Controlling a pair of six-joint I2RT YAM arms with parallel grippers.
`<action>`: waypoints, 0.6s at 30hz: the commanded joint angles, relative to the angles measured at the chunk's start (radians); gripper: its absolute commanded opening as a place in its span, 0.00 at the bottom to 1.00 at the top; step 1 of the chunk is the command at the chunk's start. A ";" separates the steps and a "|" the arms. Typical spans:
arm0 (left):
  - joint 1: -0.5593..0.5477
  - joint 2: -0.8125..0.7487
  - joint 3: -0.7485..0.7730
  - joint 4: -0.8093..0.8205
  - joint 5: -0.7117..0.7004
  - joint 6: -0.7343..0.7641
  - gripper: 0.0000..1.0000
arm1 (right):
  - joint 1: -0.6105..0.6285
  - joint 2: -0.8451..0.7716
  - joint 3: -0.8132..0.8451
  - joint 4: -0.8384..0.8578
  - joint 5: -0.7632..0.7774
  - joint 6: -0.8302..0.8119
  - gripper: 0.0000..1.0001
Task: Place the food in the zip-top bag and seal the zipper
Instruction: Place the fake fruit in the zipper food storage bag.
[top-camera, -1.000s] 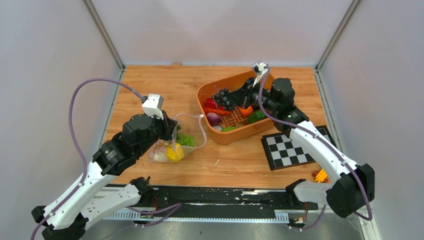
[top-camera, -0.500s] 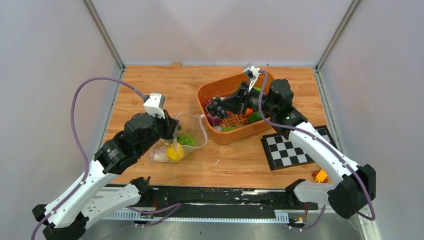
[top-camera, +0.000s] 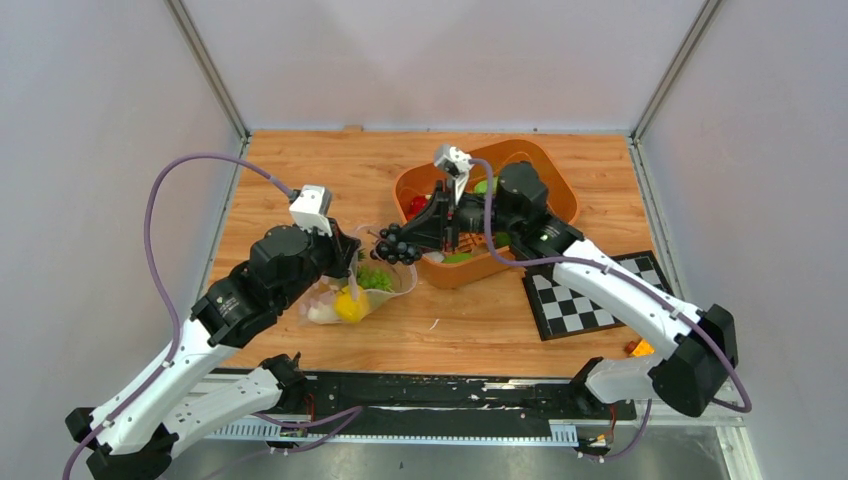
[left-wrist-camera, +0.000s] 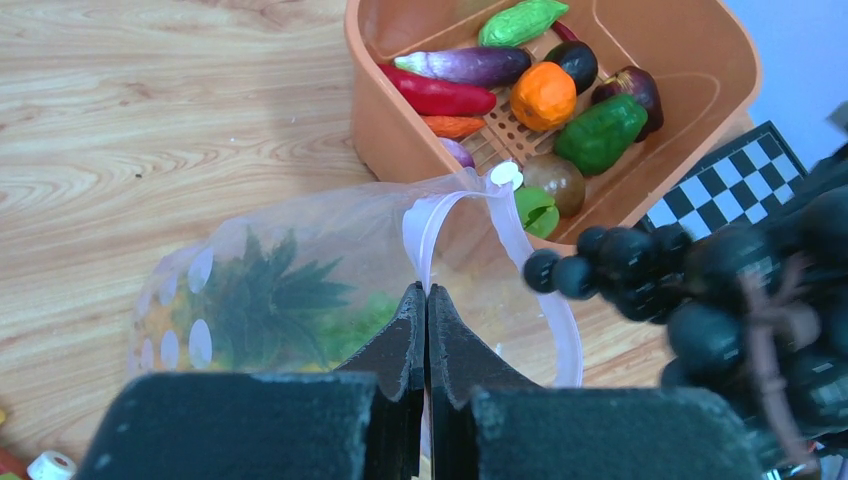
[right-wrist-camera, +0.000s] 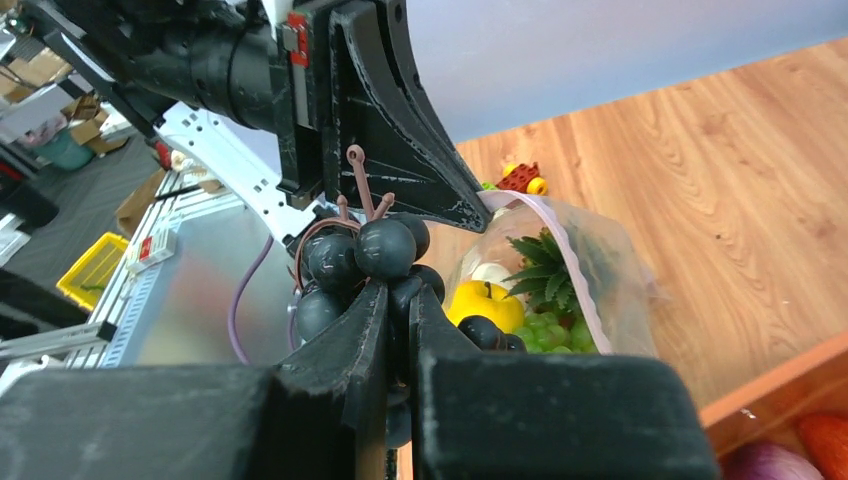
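Left jaws: clenched on the narrow pinkish-clear zipper strip (left-wrist-camera: 413, 228), lifting one lip so the clear polka-dotted plastic zip-top bag (left-wrist-camera: 200, 300) gapes upward rather than lying flat on the wooden desk (left-wrist-camera: 150, 120). Bag contents so far: spiky toy pineapple (left-wrist-camera: 265, 295), yellow plastic apple (right-wrist-camera: 484, 300), some green pieces. Right jaws: clamped on the bunch of dark plastic toy grapes (right-wrist-camera: 365, 250), held by its upper berries so the rest hangs free, just above the held-open mouth; I judge a short lowering is needed before letting go. Right of that, the orange plastic tub (left-wrist-camera: 380, 130) holds the remaining food, including the purple toy eggplant (left-wrist-camera: 470, 65) and round orange toy fruit (left-wrist-camera: 543, 95). Zipper unsealed.
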 joint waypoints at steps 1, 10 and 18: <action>0.000 -0.017 -0.004 0.058 0.005 -0.013 0.01 | 0.030 0.075 0.055 0.054 -0.038 -0.027 0.00; 0.000 -0.054 -0.004 0.042 -0.022 -0.010 0.01 | 0.042 0.201 0.132 -0.170 0.086 -0.178 0.00; 0.000 -0.042 -0.001 0.045 -0.022 -0.010 0.01 | 0.118 0.213 0.180 -0.315 0.398 -0.323 0.00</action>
